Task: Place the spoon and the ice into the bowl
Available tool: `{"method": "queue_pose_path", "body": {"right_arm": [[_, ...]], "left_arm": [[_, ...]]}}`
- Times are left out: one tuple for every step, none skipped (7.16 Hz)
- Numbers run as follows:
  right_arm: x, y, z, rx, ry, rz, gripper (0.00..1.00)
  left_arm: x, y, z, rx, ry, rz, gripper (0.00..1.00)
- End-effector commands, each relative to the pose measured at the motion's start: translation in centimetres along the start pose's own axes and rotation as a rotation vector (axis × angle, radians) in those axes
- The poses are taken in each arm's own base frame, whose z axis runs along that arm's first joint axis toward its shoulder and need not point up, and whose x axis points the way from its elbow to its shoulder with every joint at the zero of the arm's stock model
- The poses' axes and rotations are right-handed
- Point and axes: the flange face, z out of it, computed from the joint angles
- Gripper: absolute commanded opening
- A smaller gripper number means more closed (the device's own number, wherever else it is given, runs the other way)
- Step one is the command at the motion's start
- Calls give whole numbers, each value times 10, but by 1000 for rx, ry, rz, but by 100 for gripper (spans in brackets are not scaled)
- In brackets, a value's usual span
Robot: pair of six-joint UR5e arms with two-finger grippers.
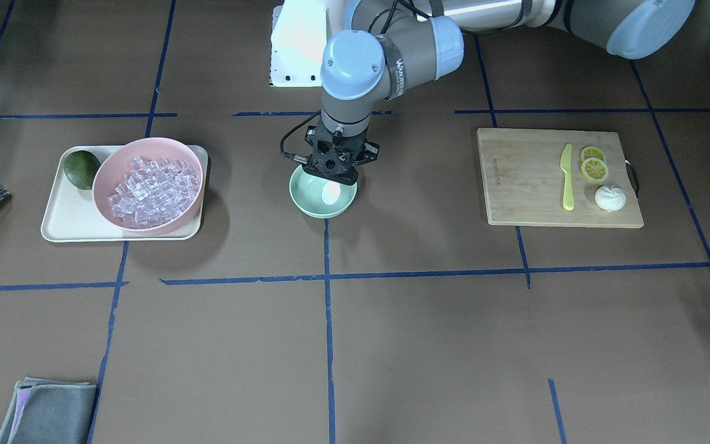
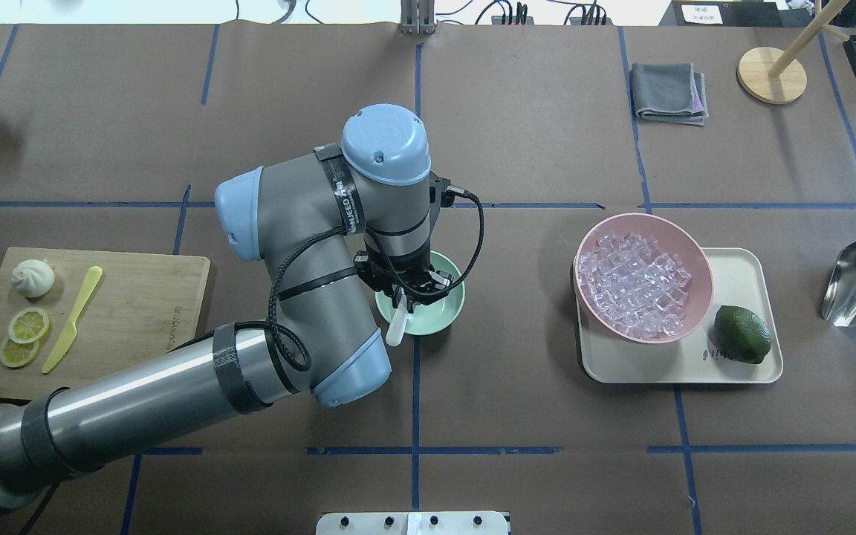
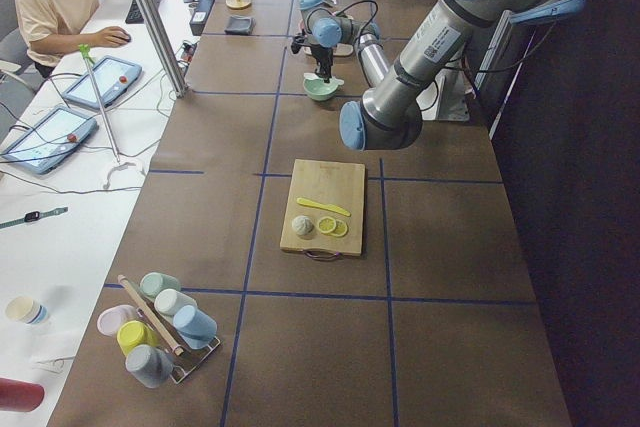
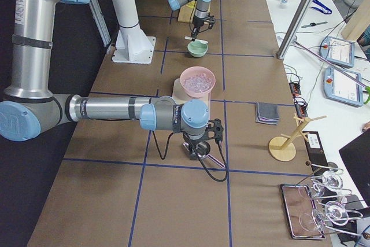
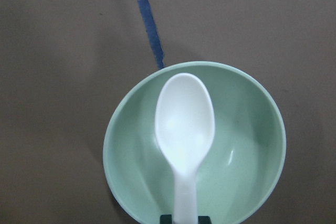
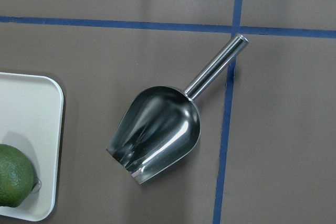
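"Two arms, so which one has the spoon [image 5: 185, 124]?"

"Left. The left gripper [image 2: 407, 299] is clamped on the handle, right over the bowl [image 5: 252, 145]. The wrist view shows the oval end above the bowl's middle, hollow side up. From overhead, the handle's tail pokes out past the rim toward the robot."

"Resting in the bowl?"

"The right side view shows it level and just above the rim, not lying inside. The bowl sits on the table near the centre, on a blue tape line."

"And the ice [image 1: 153, 188]?"

"Heaped in the pink bowl [image 1: 145, 151], which stands on a cream tray [image 1: 65, 222] well off toward the robot's right. A green fruit [image 1: 81, 169] lies on the tray beside it, touching or nearly so."

"Right arm?"

"The right gripper [image 4: 193, 147] hangs over a steel scoop [image 6: 157, 132] lying on the table beside the tray, mouth toward the tray and handle pointing away. Only the side view shows that claw, and it is open."

"Anything else?"

"On the robot's left there is a wooden board [image 1: 527, 185] with a yellow knife [image 1: 567, 179], two lemon slices [image 1: 593, 165] and a white bun [image 1: 609, 198]. A grey cloth [image 1: 47, 410] lies folded at the far edge, on the operators' side."
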Motion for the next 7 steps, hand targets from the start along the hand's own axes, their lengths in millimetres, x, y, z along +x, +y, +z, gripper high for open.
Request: {"method": "queue_pose_path", "body": {"right_arm": [[0, 0, 0, -1, -2, 1, 100], [0, 0, 0, 0, -1, 0, 100], [0, 0, 0, 1, 0, -1, 100], [-1, -1, 0, 1, -1, -3, 100], [-1, -1, 1, -1, -1, -3, 100], [-8, -4, 1, -2, -9, -14, 100], [-28, -11, 8, -17, -89, 6, 100]], "left_arm": [[7, 7, 13, -18, -8, 13, 15], [7, 7, 13, -17, -9, 10, 43], [8, 6, 13, -5, -17, 12, 80], [9, 5, 12, 14, -29, 18, 84], [9, 6, 10, 15, -27, 23, 84], [11, 7, 3, 27, -13, 30, 84], [8, 6, -11, 52, 3, 25, 86]]}}
